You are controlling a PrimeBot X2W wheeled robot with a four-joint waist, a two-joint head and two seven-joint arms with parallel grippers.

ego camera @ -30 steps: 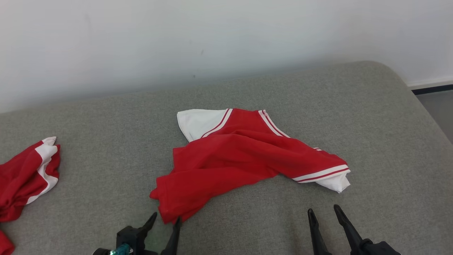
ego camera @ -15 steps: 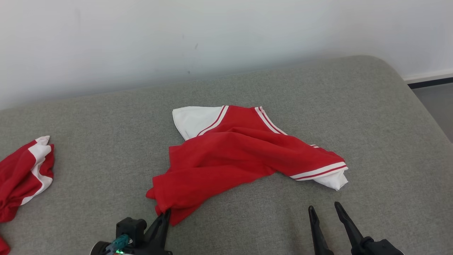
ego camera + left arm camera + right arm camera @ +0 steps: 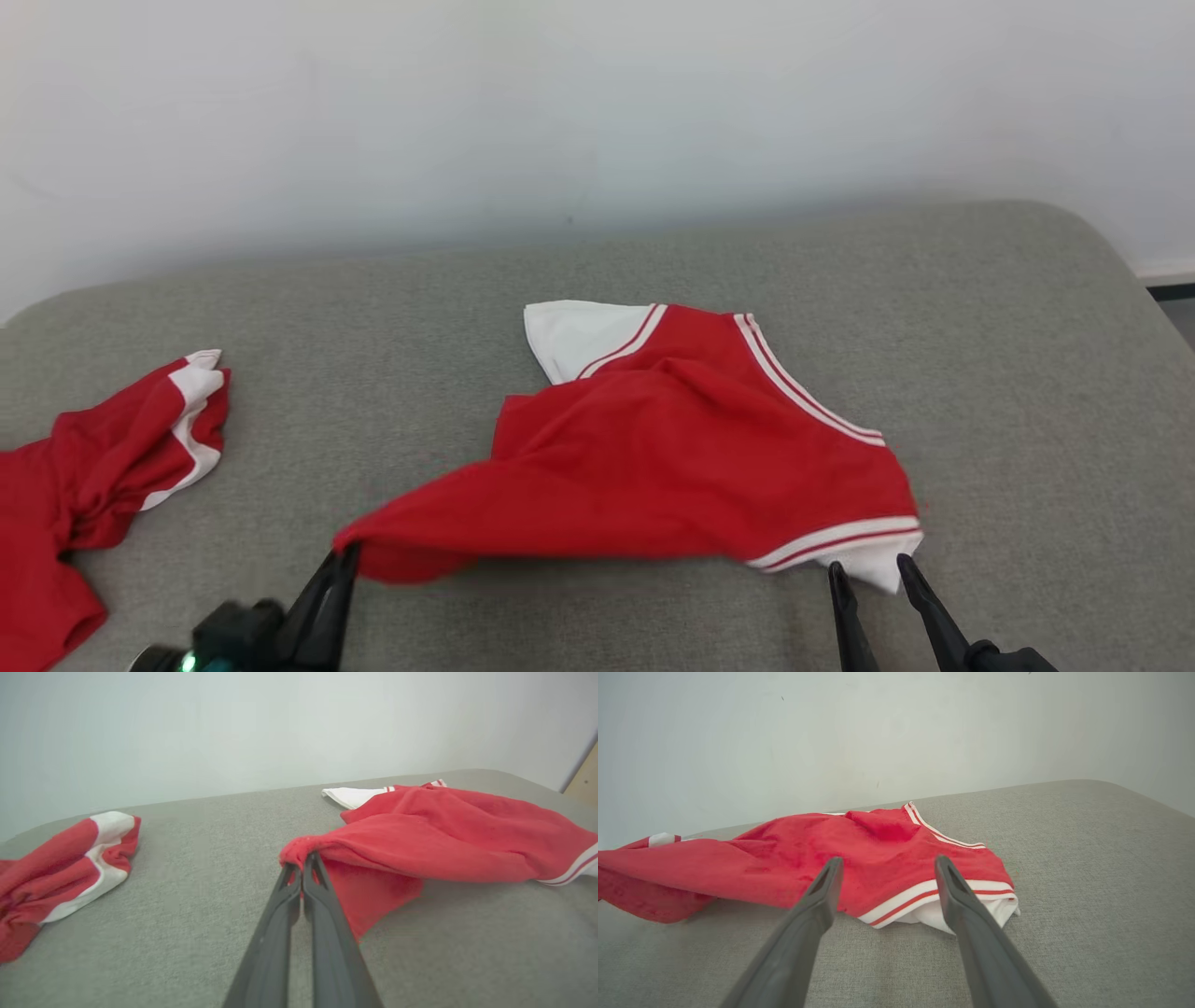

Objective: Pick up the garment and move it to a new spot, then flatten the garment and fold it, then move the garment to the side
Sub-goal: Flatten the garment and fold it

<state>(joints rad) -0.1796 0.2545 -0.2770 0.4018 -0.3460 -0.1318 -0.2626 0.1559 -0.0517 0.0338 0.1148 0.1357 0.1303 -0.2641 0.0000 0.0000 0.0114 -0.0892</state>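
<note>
The garment (image 3: 672, 457) is a red shirt with white sleeves and striped trim, lying crumpled in the middle of the grey cushion. My left gripper (image 3: 341, 558) is shut on its near left corner (image 3: 303, 851), which hangs lifted a little off the surface. My right gripper (image 3: 868, 565) stands open just in front of the striped white sleeve cuff (image 3: 952, 905), its fingers (image 3: 822, 891) apart and holding nothing.
A second red and white garment (image 3: 103, 467) lies bunched at the left edge of the cushion (image 3: 1027, 392). A pale wall (image 3: 597, 112) rises behind. The cushion's rounded right corner drops to the floor at the far right.
My left gripper has shut on the garment's near corner and drawn it left and up, stretching the cloth. The head camera has shifted. The right gripper now stands closer to the sleeve cuff.
</note>
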